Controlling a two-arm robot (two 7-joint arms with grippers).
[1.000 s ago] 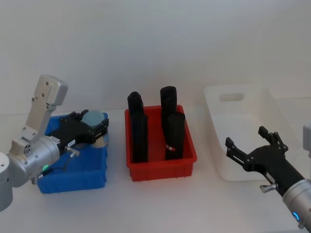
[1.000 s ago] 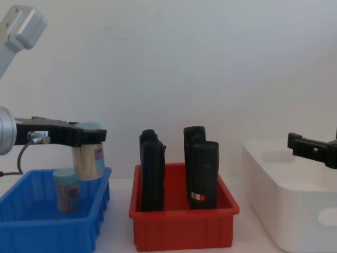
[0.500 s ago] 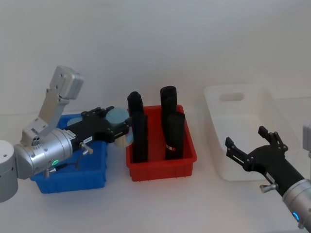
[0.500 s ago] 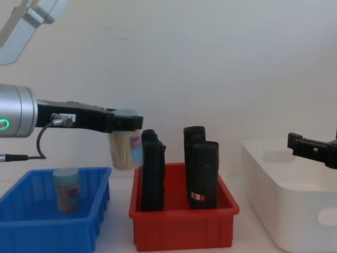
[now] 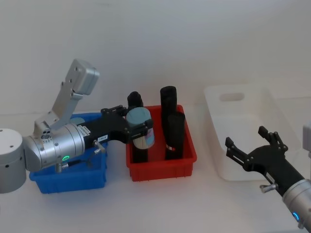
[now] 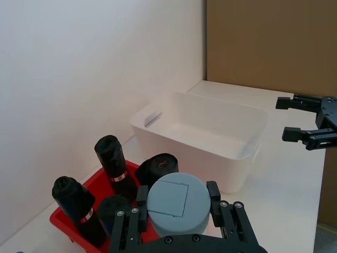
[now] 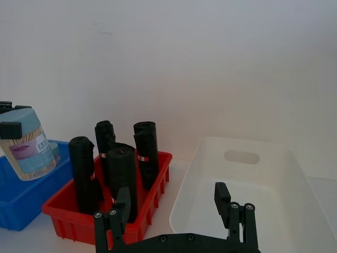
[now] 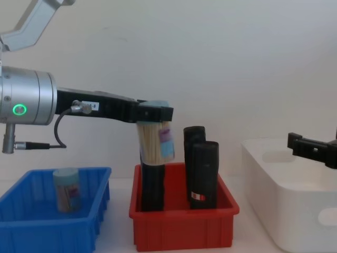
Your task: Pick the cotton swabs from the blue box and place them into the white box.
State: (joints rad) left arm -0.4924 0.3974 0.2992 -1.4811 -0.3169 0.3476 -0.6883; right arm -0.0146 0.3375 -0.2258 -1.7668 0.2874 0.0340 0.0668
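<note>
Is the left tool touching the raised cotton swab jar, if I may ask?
Touching. Left wrist view: fingers of the left tool clamp the raised jar on both sides.

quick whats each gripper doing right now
Left gripper: shut on a clear cylindrical cotton-swab jar with a pale blue-grey lid, over the red plastic bin.
Right gripper: open, empty.

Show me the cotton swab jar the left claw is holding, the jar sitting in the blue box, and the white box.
Carried jar (image 8: 152, 142): chest view, on its stick-filled body.
Second jar (image 8: 68, 194): chest view, on its side below the lid.
White box (image 8: 300, 216): chest view, on its near wall.
</note>
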